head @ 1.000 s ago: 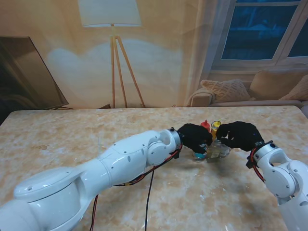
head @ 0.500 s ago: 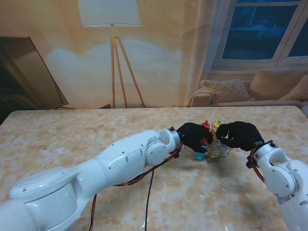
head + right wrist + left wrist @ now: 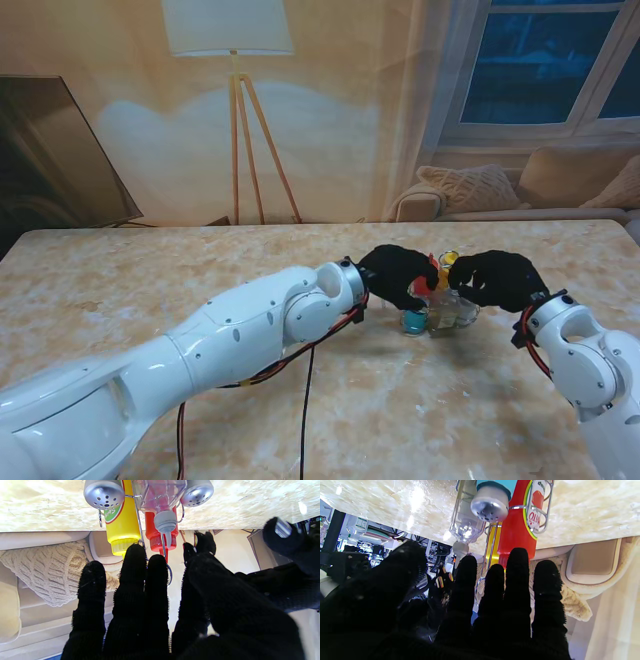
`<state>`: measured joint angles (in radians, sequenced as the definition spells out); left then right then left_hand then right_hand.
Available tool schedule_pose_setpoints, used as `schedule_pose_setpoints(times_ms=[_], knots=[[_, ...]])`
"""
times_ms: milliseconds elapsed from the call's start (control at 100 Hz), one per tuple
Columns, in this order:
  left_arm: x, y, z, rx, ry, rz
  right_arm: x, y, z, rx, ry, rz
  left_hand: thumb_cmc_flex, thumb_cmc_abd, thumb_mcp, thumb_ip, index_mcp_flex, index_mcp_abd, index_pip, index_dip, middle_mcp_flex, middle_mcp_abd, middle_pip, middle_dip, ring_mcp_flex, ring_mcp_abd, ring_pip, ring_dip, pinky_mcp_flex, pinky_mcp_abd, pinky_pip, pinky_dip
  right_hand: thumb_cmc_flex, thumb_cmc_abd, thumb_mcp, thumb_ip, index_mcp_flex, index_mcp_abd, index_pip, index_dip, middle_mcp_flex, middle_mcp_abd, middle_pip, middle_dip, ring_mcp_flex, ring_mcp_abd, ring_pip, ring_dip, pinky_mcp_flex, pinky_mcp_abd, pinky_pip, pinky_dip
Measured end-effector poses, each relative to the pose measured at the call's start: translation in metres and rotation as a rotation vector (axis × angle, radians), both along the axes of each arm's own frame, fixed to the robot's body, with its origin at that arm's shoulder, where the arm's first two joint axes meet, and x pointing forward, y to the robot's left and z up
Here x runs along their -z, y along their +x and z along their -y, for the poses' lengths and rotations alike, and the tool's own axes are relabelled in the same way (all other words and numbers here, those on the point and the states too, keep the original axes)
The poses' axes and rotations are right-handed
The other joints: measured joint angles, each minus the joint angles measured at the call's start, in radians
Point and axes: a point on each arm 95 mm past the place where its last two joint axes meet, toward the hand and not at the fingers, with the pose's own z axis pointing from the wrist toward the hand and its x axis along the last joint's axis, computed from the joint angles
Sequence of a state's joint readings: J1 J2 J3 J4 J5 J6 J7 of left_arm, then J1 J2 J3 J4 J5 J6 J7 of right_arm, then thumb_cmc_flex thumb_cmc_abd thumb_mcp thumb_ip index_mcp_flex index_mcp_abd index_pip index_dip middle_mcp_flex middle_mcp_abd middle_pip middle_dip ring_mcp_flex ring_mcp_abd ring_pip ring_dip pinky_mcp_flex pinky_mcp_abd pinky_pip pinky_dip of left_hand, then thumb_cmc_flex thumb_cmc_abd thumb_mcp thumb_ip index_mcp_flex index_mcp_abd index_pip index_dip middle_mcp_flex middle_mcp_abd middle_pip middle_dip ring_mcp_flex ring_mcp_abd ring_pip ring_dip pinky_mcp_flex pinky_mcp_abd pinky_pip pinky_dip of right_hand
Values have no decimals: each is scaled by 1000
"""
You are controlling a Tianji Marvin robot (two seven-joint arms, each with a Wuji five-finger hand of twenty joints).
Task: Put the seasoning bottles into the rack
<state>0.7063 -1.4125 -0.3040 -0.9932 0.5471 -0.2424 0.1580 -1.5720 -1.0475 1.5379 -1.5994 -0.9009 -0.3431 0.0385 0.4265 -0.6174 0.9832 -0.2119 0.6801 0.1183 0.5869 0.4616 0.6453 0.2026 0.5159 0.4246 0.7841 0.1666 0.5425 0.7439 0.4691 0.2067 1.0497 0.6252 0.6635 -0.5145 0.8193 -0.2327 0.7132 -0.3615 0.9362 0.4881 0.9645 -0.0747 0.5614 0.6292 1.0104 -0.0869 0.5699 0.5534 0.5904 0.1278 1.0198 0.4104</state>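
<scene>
Looks nearly done: red bottle (image 3: 517, 527), yellow bottle (image 3: 121, 517) and shakers sit in the wire rack (image 3: 540, 510) mid-frame, left hand (image 3: 398, 276) and right hand (image 3: 497, 279) spread, holding nothing.

The left hand (image 3: 480, 610) reaches toward the wire rack (image 3: 540, 507) with its fingers (image 3: 517, 580) spread and nothing in its grasp. The rack stands on the marble table (image 3: 382, 507) and holds a red ketchup bottle (image 3: 517, 530), a yellow squeeze bottle (image 3: 493, 542) beside it, a clear glass bottle (image 3: 466, 527) with a pale spout, and a blue-labelled shaker (image 3: 491, 502) with a perforated metal cap. Far beyond the table lies a cream cushion (image 3: 592, 562).
</scene>
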Motion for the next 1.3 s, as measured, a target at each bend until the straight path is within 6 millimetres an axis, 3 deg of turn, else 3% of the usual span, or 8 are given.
schedule_pose_setpoints(times_ms=[240, 520, 600, 740, 860, 1050, 1090, 1300], knots=[[-21, -8, -33, -8, 25, 51, -4, 5, -11, -37, 28, -17, 25, 9, -13, 0, 1, 0, 19, 11, 0, 0, 0, 0, 2, 0, 0, 0, 1, 0, 0, 0, 0, 0, 0, 0, 0, 0, 0, 0, 0, 0, 0, 0, 0, 0, 0, 0, -1, 6, 0, 0], [-30, 1, -102, -167, 56, 65, -11, 19, -42, -118, 91, -53, 60, 55, -80, 0, 1, 0, 20, 21, 1, 0, 0, 0, 5, 0, 0, 0, -2, 12, 0, 0, 0, 0, 0, 0, 0, 0, 0, 0, 0, 0, 0, 0, 0, 0, 0, 0, -1, 6, 0, 0], [-29, 3, -123, -212, 60, 83, -12, 24, -51, -138, 119, -63, 78, 100, -126, 0, 2, 0, 6, 21, 2, 0, -3, 0, 5, 11, 0, 0, -8, 15, 0, 0, 0, 1, 0, 0, 0, 0, 0, 0, 0, 0, 0, 0, 0, 0, 0, 0, -2, 6, 0, 0], [-29, -3, -156, -296, 39, 69, -12, 31, -71, -179, 177, -104, 151, 170, -229, 30, 2, 8, -44, 21, 15, 12, -23, 9, 0, 33, 0, 0, -34, 38, -10, 7, 1, 21, -30, 0, 2, 11, -2, -27, 0, 0, -13, 0, 0, 0, -28, 0, -3, 8, 0, 0], [-25, -13, -178, -356, 26, 76, -8, 37, -88, -216, 224, -143, 178, 204, -282, 41, 2, 17, -82, 21, 16, 13, -26, 14, -3, 43, -12, 0, -44, 39, -12, 11, 9, 58, -84, 0, 2, 22, -7, -49, 0, 0, -38, -50, 0, 0, -79, -24, -5, 0, -15, -3], [-11, -31, -204, -495, -22, 70, 0, 38, -110, -255, 266, -201, 339, 306, -498, 61, 15, 58, -180, 6, 16, 51, -65, 15, -54, 80, -77, -27, -81, 50, -78, 2, 43, 165, -218, 12, -15, 60, -23, -74, -1, 8, -85, -151, -3, 13, -159, -90, -19, -5, -35, -48], [-7, -35, -207, -525, -51, 48, 3, 37, -115, -269, 284, -214, 359, 335, -550, 81, 15, 67, -202, -2, 16, 54, -75, 15, -67, 91, -72, -38, -96, 51, -87, -13, 43, 189, -236, 12, -18, 71, -24, -75, -1, 14, -101, -176, -3, 15, -176, -104, -21, -11, -43, -58], [15, -53, -220, -559, -89, 9, 17, 43, -130, -280, 366, -254, 395, 368, -613, 97, 15, 73, -264, -19, 16, 63, -105, 0, -99, 115, -117, -77, -128, 62, -133, -54, 94, 335, -414, 51, -36, 139, -78, -116, -27, 66, -164, -227, -39, 41, -244, -192, -51, -22, -50, -129]])
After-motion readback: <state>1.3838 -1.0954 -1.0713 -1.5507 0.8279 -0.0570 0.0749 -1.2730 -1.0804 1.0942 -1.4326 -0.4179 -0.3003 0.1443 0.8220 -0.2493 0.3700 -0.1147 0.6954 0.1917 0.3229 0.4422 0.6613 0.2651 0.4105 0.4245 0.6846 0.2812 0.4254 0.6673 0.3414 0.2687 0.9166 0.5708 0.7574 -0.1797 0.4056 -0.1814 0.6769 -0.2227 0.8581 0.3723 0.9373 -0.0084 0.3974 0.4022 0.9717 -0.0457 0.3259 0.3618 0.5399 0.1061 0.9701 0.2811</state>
